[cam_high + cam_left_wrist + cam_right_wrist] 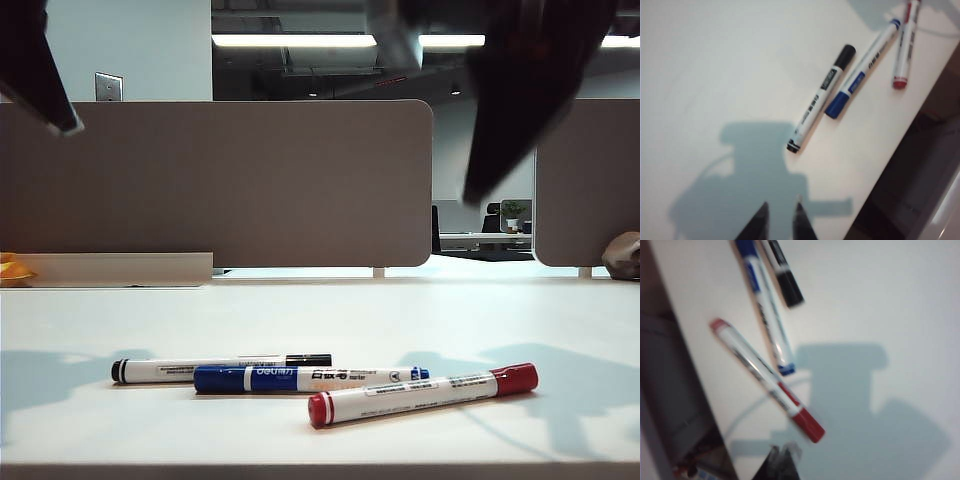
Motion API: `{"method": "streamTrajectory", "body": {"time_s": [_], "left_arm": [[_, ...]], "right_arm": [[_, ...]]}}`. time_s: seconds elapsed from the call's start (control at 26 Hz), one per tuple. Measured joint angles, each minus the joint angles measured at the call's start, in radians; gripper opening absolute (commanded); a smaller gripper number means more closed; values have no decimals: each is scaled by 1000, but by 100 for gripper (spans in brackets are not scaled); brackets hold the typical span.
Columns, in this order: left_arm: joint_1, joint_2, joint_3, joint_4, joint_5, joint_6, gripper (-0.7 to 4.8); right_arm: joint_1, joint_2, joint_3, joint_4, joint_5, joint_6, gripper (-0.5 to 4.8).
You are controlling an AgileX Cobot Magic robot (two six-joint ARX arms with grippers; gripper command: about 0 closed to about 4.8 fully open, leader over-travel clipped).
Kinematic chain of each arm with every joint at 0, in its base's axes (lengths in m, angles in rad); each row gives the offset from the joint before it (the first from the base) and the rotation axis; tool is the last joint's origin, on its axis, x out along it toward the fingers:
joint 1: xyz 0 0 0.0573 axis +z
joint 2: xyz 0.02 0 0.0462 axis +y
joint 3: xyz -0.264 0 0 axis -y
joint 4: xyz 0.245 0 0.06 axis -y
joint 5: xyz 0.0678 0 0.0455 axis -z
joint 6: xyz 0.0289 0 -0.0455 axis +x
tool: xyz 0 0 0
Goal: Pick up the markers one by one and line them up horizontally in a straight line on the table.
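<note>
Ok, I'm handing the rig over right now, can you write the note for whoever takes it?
Left pincer: above the table, jaws apart, empty, on the left side short of the markers.
Right pincer: above the table on the right side, shut, empty, near the red marker's cap end.
Markers: all three lie near the front edge, loosely bunched and staggered. Black marker is farthest back and left, blue marker in the middle, red marker nearest the front and right, tilted.
Done: nothing lifted.
Left: pick each marker up in turn and lay them in one straight horizontal line.
</note>
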Motion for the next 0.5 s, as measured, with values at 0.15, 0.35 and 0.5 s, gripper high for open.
{"method": "streamTrajectory", "body": {"time_s": [0.15, 0.35, 0.5], "left_arm": [[-63, 62, 0, -18, -49, 44, 90], [-139, 130, 0, -17, -119, 135, 100], [-156, 179, 0, 0, -129, 172, 119]], "right_arm": [[24, 62, 0, -8, 66, -49, 34], [38, 68, 0, -30, 109, -132, 54], [37, 70, 0, -77, 132, -195, 79]]}}
